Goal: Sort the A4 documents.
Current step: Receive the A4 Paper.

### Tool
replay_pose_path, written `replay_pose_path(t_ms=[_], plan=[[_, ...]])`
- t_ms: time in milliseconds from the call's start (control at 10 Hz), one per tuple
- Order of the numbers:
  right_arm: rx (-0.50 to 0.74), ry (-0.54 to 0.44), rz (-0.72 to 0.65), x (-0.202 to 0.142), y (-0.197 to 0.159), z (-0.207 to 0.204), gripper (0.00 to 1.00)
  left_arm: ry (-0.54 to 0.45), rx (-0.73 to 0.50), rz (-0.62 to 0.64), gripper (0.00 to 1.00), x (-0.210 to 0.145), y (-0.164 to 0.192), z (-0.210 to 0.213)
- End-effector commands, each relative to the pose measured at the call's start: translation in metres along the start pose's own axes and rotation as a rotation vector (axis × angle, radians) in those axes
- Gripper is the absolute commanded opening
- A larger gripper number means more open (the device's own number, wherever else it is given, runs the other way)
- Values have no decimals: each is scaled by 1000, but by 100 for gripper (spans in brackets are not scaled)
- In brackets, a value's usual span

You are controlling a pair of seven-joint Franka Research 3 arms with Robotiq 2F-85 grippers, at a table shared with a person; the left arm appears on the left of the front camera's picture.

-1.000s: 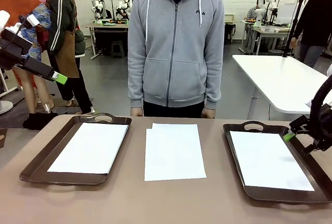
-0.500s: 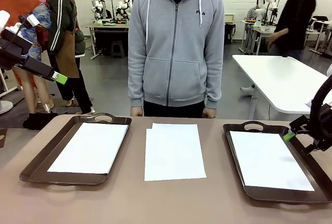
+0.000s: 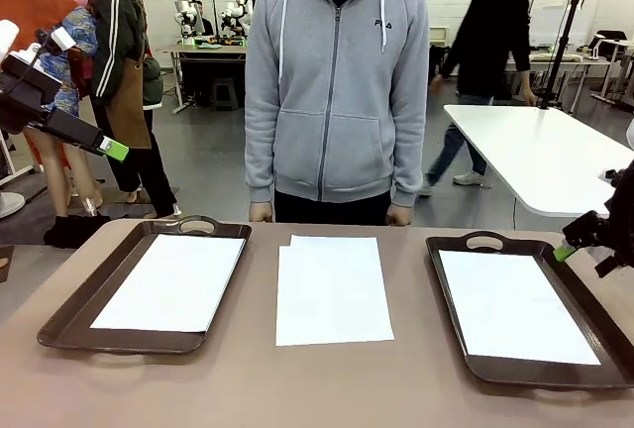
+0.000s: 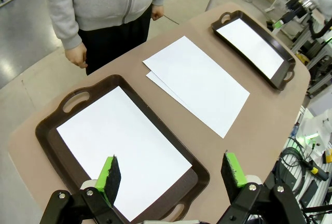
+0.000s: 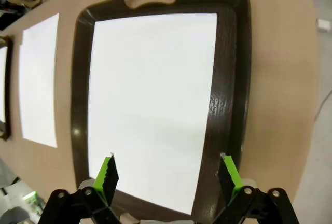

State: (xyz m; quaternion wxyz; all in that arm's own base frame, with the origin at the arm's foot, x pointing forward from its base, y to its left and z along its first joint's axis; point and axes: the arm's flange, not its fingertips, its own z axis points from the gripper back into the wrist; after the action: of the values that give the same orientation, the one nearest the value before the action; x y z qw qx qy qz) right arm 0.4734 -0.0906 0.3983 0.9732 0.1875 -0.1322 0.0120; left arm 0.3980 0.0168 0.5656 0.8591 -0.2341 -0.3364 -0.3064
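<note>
A4 documents (image 3: 332, 289) lie flat in the middle of the brown surface (image 3: 416, 388), between two dark trays. There are at least two sheets here, the lower one slightly askew so that its edge peeks out past the top sheet. One more white sheet (image 3: 173, 279) lies inside the left tray (image 3: 69, 324), and another sheet (image 3: 515, 304) lies in the right tray (image 3: 446, 289). A person (image 3: 337, 81) stands at the far side with both hands at the edge.

Paper like this is very light, thin and limp. It probably slides easily and creases if pinched hard. Lying flush on the surface, it offers nothing to grip from above, so the best hold is likely a corner or a short edge. The offset between the two middle sheets may help separate them.

Both pairs of jaws stand wide apart and hold nothing. The left jaws hang high over the left side, looking down on the left tray's sheet, with the middle stack farther off. The right jaws hover near the outer rim of the right tray, looking down on its sheet and well apart from the middle stack.
</note>
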Motion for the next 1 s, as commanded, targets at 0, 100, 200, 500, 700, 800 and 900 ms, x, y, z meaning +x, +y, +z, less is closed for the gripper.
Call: replay_pose_path(t_ms=[0, 100, 200, 500, 700, 800, 900], plan=[[-25, -74, 91, -17, 28, 1, 100, 3, 3, -2, 100, 0, -1, -1], [-24, -117, 171, -18, 46, 16, 100, 3, 3, -2, 100, 0, -1, -1], [6, -156, 280, -19, 62, 35, 100, 3, 3, -2, 100, 0, -1, -1], [71, -290, 496, -23, 100, 97, 100, 3, 3, -2, 100, 0, -1, -1], [72, -356, 593, -24, 118, 121, 100, 3, 3, -2, 100, 0, -1, -1], [62, -370, 623, -23, 127, 126, 100, 3, 3, -2, 100, 0, -1, -1], [78, -375, 643, -21, 135, 129, 100, 3, 3, -2, 100, 0, -1, -1]])
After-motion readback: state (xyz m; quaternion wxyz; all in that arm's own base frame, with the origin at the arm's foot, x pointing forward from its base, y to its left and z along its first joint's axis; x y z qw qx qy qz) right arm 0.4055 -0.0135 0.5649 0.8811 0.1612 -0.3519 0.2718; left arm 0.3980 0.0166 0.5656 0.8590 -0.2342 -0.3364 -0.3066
